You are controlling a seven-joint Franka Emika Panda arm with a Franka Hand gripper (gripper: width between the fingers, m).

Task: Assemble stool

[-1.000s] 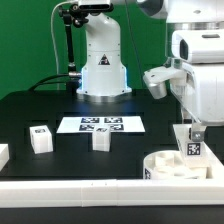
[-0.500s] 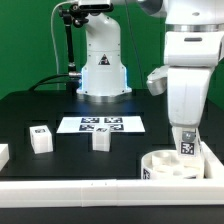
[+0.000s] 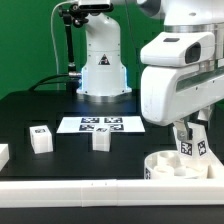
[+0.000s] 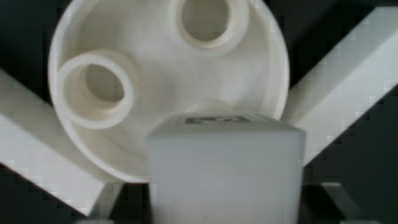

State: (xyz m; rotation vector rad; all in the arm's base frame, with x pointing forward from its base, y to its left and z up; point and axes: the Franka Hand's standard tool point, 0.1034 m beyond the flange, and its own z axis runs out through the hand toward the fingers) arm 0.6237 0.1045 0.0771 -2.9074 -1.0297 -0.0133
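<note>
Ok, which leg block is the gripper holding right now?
The rightmost leg in the exterior view, clamped in the gripper over the round seat. The middle leg, by the marker board, and the left leg stand loose.

text: none legible | tags (image 3: 41,130): on each leg (image 3: 41,144), marker board (image 3: 66,125)

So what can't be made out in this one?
Gripper fingertips: exterior view, hidden behind the arm's housing and the held leg.
Leg's lower end, and whether it touches the seat: exterior view, behind the seat's rim; wrist view, blocked by the leg itself.
White block at the exterior view's left edge: cut off by the frame.
Tags on the leg: too small to read.
</note>
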